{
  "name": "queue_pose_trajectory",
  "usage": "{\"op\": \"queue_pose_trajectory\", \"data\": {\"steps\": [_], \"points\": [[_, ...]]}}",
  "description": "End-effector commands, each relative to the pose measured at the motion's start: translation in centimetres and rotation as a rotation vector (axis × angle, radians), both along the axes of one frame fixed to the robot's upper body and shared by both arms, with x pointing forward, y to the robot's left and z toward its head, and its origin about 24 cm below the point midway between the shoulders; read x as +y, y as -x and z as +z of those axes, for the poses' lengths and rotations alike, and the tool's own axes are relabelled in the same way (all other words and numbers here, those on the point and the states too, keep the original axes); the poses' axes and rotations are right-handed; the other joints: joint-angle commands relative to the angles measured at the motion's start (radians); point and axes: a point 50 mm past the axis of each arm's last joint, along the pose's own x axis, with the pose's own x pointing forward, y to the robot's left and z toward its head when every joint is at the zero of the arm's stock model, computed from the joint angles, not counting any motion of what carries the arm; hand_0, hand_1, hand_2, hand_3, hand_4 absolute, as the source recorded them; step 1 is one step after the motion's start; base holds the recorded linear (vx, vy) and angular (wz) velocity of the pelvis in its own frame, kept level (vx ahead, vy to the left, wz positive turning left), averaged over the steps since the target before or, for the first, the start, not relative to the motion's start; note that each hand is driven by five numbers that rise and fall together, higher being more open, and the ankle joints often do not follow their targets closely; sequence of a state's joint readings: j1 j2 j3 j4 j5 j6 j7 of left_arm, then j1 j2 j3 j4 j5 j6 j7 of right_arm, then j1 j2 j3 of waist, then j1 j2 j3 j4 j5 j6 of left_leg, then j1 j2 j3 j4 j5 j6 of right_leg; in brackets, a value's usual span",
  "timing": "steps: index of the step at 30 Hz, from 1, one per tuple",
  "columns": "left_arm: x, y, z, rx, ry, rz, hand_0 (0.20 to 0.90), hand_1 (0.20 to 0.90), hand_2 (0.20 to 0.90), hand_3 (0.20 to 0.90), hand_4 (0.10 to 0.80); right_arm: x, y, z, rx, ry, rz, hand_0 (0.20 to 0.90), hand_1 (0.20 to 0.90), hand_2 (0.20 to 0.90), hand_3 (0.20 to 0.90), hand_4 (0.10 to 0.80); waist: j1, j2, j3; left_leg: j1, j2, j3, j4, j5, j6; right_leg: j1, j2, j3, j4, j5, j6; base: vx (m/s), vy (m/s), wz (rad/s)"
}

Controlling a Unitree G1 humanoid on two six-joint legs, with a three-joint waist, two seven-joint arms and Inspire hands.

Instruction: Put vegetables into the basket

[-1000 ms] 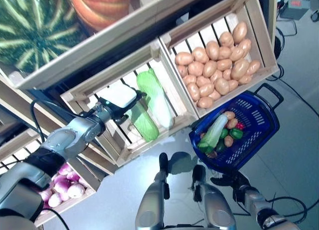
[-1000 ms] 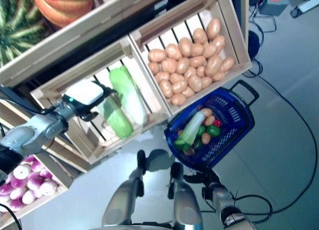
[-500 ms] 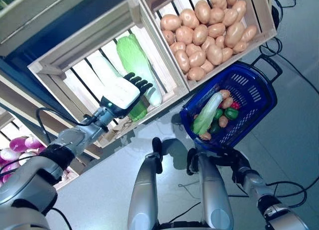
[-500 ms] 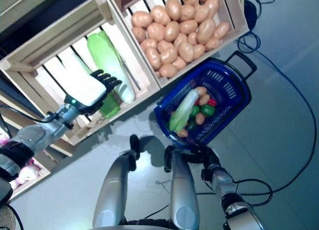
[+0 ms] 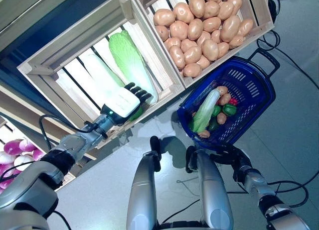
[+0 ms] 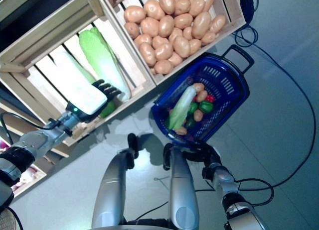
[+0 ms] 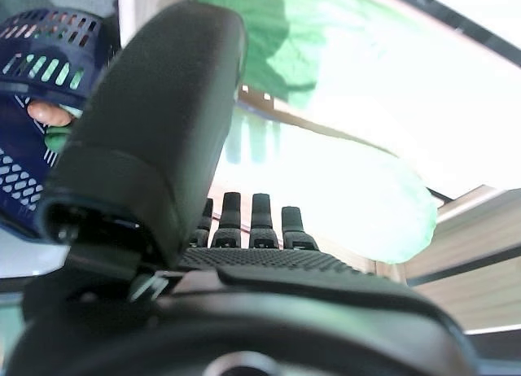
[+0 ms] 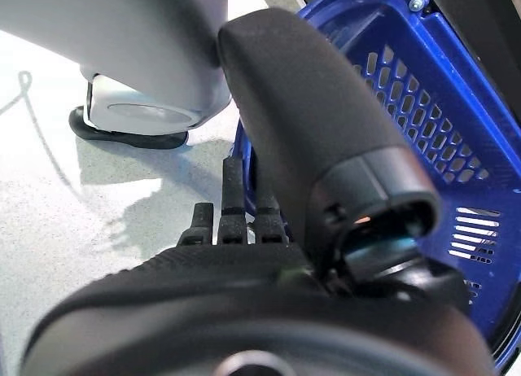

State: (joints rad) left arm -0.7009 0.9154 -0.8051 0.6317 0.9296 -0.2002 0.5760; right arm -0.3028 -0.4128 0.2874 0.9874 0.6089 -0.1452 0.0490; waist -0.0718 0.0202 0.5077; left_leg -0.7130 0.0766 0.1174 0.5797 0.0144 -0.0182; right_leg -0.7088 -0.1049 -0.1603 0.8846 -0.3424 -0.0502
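Now two cabbages (image 5: 130, 65) fill the crate (image 5: 75, 51); left robot hand (image 5: 122, 101) hovers open-fingered.

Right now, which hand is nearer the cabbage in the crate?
Left. The left hand reaches into the crate, fingers at the cabbage. The right hand is down at the basket.
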Motion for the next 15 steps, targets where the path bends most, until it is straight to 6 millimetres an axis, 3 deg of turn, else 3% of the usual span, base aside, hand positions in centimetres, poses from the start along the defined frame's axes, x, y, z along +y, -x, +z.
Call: {"op": "queue_pose_trajectory", "data": {"steps": [1, 15], "points": [[1.6, -0.5, 4.1, -0.135, 0.011, 0.062, 0.9, 0.9, 0.9, 0.9, 0.8, -2.7, 2.6, -0.8, 0.044, 0.004, -0.066, 0.9, 0.9, 0.9, 0.9, 0.8, -0.016, 0.008, -0.006, 0.022, 0.004, 0.03, 0.151, -0.199, 0.005, 0.046, 0.005, 0.031, -0.126, 0.131, 0.031, 0.0, 0.0, 0.0], [3.5, 1.1, 5.7, -0.165, 0.001, 0.138, 0.9, 0.9, 0.9, 0.9, 0.8, -3.2, 2.8, -0.7, 0.034, 0.005, -0.093, 0.9, 0.9, 0.9, 0.9, 0.8, 0.009, 0.033, 0.012, 0.032, -0.008, 0.034, 0.119, -0.192, 0.002, 0.055, -0.006, 0.02, -0.151, 0.134, 0.037, 0.0, 0.0, 0.0]]}}
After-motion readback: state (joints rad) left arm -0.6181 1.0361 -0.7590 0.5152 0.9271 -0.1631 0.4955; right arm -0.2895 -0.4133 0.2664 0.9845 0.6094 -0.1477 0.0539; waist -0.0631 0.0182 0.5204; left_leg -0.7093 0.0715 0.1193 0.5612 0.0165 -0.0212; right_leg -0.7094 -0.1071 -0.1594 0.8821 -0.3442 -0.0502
